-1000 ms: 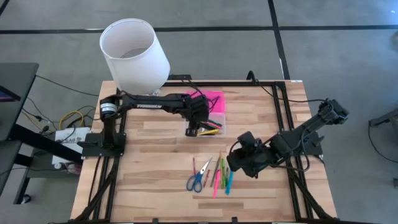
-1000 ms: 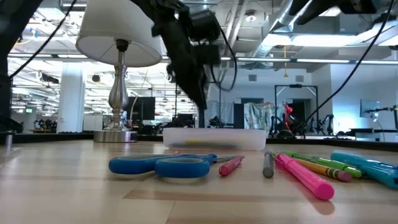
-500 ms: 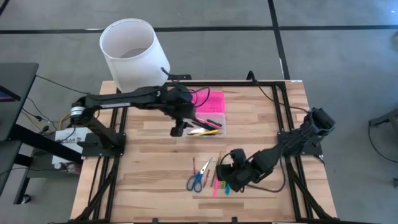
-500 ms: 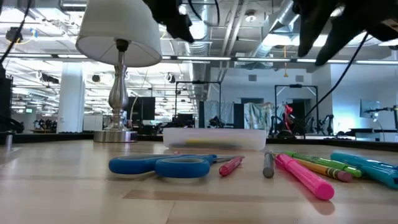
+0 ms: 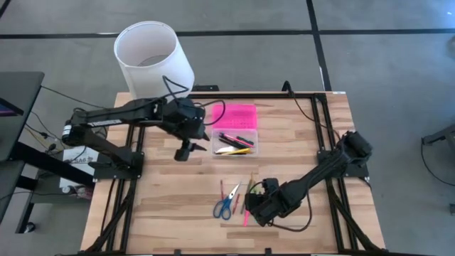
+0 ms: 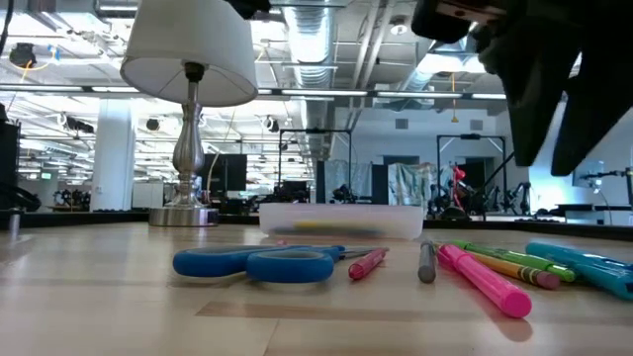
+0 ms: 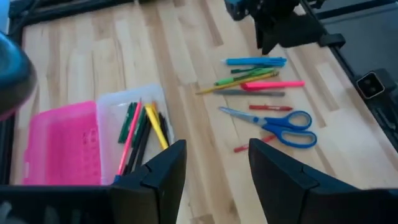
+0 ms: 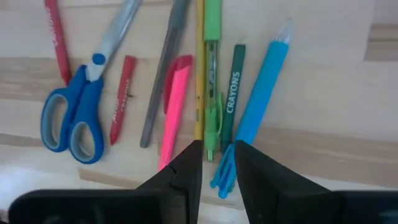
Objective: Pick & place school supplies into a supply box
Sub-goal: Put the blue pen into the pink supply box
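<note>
I find the right end effector (image 5: pixel 260 207) low over the loose school supplies (image 5: pixel 245 198) on the near part of the counter (image 5: pixel 170 213). Its fingers stand slightly apart and hold nothing. In the right wrist view the gap between them lines up with the green pen (image 8: pixel 212 74) and the clip end of the blue marker, with the yellow pencil just to one side and the pink highlighter (image 8: pixel 171 118) beyond it.

These pieces lie side by side, long axes running near to far across the counter. The fingers straddle that axis crosswise, which suits a grasp across a barrel. The blue-handled scissors (image 5: pixel 225 206) lie at the left edge of the group, beside a red crayon (image 8: pixel 122 99).

The supply box (image 5: pixel 235 139) sits farther back, near the centre, its pink lid (image 5: pixel 236 115) folded open on the far side and several pens already in the clear base.

The left end effector (image 5: pixel 183 151) hangs just left of the box, fingers apart and empty. I judge the right arm plainly the nearer to the remaining pieces. Risk: the pieces touch one another, so a closing grasp may catch two.
</note>
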Tool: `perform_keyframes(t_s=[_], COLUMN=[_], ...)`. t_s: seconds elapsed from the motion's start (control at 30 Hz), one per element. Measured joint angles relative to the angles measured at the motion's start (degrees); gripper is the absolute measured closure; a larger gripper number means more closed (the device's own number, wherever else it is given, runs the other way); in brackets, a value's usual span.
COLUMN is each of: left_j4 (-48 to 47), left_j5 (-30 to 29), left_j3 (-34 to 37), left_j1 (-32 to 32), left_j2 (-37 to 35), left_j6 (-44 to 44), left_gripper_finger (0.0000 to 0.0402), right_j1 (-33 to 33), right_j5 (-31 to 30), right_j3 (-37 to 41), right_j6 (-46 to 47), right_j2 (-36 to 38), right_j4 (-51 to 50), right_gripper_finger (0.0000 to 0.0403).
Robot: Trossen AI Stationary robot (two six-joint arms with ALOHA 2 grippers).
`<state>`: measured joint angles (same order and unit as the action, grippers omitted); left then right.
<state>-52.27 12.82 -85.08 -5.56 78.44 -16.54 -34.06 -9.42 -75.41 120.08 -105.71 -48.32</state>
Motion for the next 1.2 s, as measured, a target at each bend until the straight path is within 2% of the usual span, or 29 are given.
perform_keyframes(t_s=[0.43,0.8,1.2], left_j4=[-2.6,-2.8,-3.7], left_j5=[0.0,-0.1,-0.8], left_j3=[0.0,0.0,0.0], left_j1=[1.3,1.3,1.3], left_j2=[-0.6,-0.6,-0.5], left_j6=[0.6,-0.1,-0.2], left_gripper_finger=[0.0232,0.0232,0.0232], right_j1=[0.8,2.2,1.6], right_j5=[1.8,2.1,6.6], right_j3=[0.7,0.6,0.5], right_j6=[1.4,-0.2,-0.5], right_j2=[-0.9,-4.4,-8.1], right_j4=[-7.1,-3.2,0.7], right_gripper_finger=[0.0317,0.0317,0.0317])
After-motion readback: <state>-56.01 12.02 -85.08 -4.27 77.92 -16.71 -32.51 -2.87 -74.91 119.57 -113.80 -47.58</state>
